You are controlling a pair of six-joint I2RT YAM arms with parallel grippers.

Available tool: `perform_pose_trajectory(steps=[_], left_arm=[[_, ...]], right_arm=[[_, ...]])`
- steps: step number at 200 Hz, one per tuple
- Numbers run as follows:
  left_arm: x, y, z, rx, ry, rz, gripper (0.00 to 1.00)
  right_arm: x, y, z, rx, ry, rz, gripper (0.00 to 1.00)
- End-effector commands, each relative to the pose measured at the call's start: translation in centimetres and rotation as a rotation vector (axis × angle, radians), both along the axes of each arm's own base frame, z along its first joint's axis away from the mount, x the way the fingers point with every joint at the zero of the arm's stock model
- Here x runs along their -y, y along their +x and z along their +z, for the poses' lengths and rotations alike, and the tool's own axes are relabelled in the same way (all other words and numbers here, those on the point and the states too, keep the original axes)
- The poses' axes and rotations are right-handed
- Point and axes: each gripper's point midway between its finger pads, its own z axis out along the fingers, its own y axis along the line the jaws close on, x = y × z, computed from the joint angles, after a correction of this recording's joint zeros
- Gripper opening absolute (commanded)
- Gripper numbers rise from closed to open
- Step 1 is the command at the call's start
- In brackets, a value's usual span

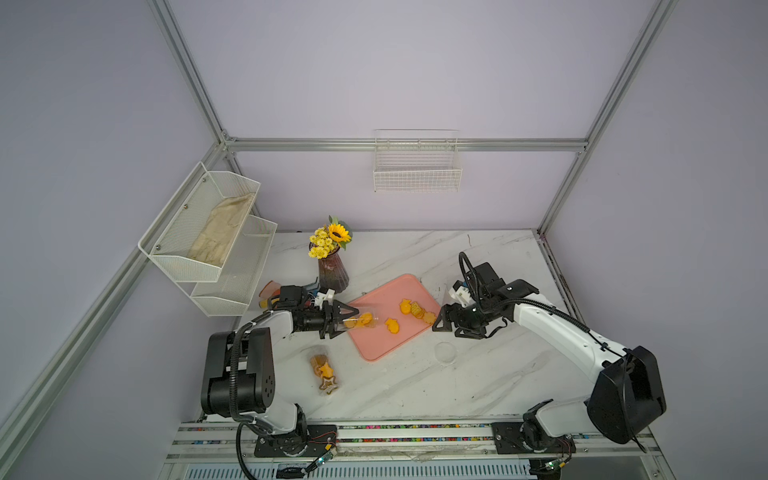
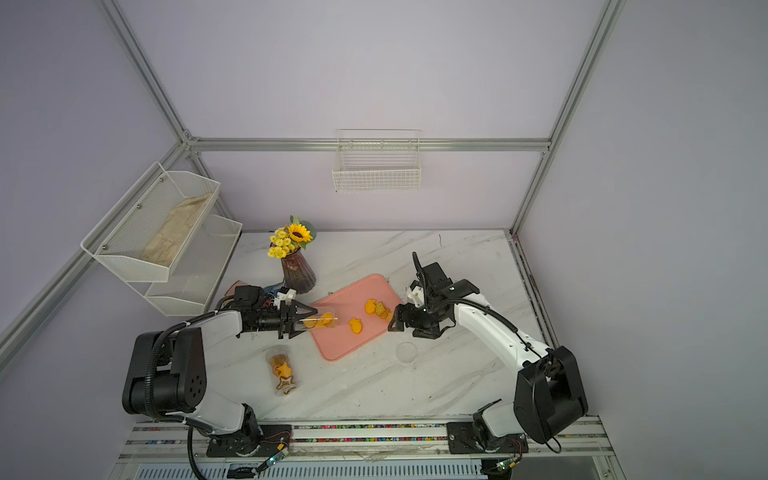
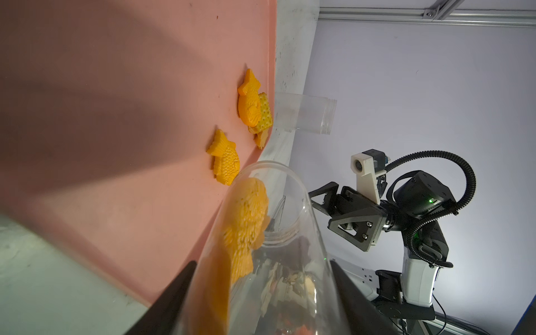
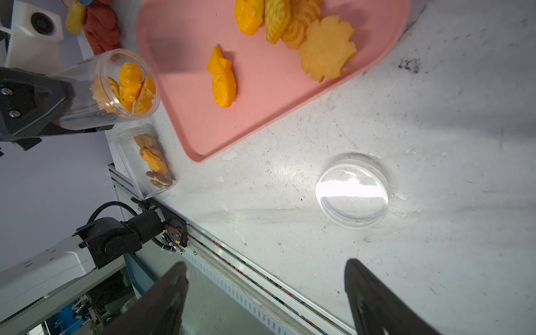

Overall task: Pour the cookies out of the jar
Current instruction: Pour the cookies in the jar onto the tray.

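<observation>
Left claw (image 1: 347, 321): it is squeezing a clear jar (image 1: 365, 320) and holding it on its side, up off the table (image 1: 415, 386).
Jar mouth: it is hanging open over the edge of the pink tray (image 1: 374, 345).
Cookies in the jar (image 4: 130, 84): a few orange ones are sitting right at the open mouth.
Cookies on the tray (image 1: 415, 309): a small pile is lying near the side by the right arm.
Fish cookie (image 1: 391, 326): it is lying alone on the tray, between the pile and the jar.
Right claw (image 1: 445, 331): its fingers are standing wide apart and holding nothing. It is hanging just beside the tray.
Lid (image 1: 445, 351): it is lying flat on the table near the right claw, apart from the tray.
Other jar (image 1: 324, 368): it is lying on its side on the table near the left arm, with orange cookies and a brown one inside.
</observation>
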Motion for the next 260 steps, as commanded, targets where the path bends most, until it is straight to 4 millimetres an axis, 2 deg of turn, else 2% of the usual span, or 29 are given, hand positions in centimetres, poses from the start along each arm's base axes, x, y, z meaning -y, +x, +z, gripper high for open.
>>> perform_pose_trajectory(steps=[1,80,233,239,260], left_arm=[[-0.7,2.1,2.8,0.127,0.067,-0.01,0.63],[-1.9,2.6,2.1,0.106,0.225,0.022,0.63],[0.0,2.9,2.0,0.098,0.259,-0.024,0.63],[0.0,2.9,2.0,0.097,0.261,-0.024,0.63],[0.1,2.9,2.0,0.098,0.271,-0.027,0.63]], right_arm=[[-0.1,-0.2,0.1,0.001,0.001,0.016,0.87],[0.1,-0.7,0.3,0.004,0.002,0.026,0.9],[0.3,-1.3,-0.2,-0.01,0.002,0.017,0.96],[0.4,-1.4,0.5,0.013,0.014,0.016,0.96],[0.5,-1.5,0.3,0.011,0.012,0.018,0.97]])
